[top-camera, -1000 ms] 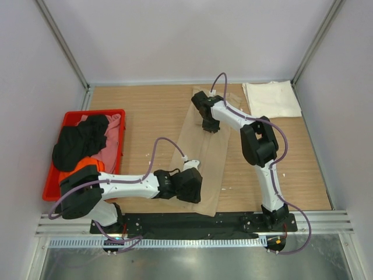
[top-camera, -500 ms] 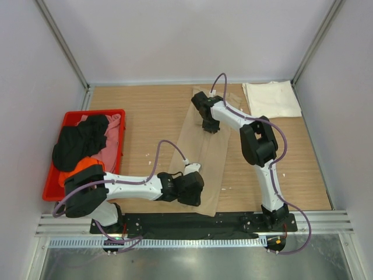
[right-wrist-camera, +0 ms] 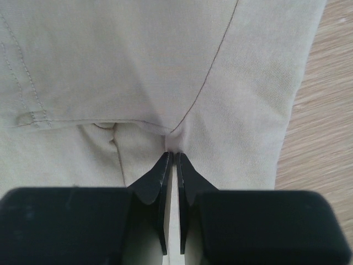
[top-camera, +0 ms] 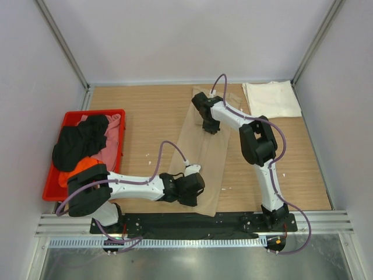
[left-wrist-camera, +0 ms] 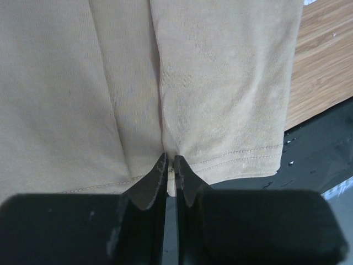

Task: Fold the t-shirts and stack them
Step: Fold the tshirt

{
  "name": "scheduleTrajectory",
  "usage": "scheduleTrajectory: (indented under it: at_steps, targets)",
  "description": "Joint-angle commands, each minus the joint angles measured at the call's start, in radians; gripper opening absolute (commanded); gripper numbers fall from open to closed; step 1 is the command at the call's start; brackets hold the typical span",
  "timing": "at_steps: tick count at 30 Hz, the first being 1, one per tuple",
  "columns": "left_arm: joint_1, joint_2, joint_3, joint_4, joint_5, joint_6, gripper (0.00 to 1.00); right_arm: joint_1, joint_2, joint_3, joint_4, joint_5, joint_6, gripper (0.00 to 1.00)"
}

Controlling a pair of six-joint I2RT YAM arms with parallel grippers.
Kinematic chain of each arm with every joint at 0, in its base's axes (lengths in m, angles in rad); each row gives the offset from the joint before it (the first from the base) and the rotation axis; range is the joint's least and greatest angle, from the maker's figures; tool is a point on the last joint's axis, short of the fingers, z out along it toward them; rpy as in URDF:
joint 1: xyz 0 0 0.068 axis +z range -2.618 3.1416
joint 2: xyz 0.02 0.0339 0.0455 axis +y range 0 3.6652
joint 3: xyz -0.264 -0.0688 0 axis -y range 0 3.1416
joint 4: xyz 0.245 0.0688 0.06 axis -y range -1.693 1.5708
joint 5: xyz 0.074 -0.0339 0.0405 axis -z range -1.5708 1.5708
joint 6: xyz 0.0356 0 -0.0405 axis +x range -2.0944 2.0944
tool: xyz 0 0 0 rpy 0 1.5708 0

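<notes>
Left of the tan t-shirt point(top-camera: 204, 157), the red bin point(top-camera: 71, 116) holds a black shirt point(top-camera: 78, 143), a pink shirt point(top-camera: 111, 149) and an orange shirt point(top-camera: 80, 165) in a tangle. I can't tell whether more lie under them. At the tan shirt's near hem my left gripper point(left-wrist-camera: 170, 165) has pinched the cloth. Partway along its length my right gripper point(right-wrist-camera: 172, 160) pinches likewise, I judge to lift both spots for a fold. How many layers each has caught is hidden. Far right of it the cream-white t-shirt point(top-camera: 271, 98) lies folded, starting the stack.
</notes>
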Motion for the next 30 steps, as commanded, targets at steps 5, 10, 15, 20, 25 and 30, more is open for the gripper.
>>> scheduleTrajectory:
  at_steps: [5, 10, 15, 20, 25, 30]
  targets:
    - [-0.009, -0.014, 0.035, 0.004, -0.009, 0.004, 0.00, -0.003, -0.007, 0.016, 0.018, 0.007, 0.012, 0.01]
    - [-0.010, -0.022, 0.034, -0.011, -0.015, -0.008, 0.00, -0.003, -0.017, 0.019, 0.025, 0.009, 0.009, 0.01]
    - [-0.010, -0.031, 0.035, -0.014, -0.026, -0.025, 0.00, -0.003, -0.022, 0.031, 0.021, 0.009, 0.007, 0.01]
    - [-0.010, -0.043, 0.043, -0.044, -0.043, -0.028, 0.00, -0.003, -0.036, 0.033, 0.024, 0.004, -0.003, 0.01]
    - [-0.010, -0.064, 0.058, -0.079, -0.069, -0.031, 0.00, -0.003, -0.048, 0.033, 0.027, 0.012, -0.003, 0.01]
    - [-0.010, -0.078, 0.072, -0.105, -0.077, -0.031, 0.00, -0.005, -0.056, 0.033, 0.031, 0.010, -0.003, 0.01]
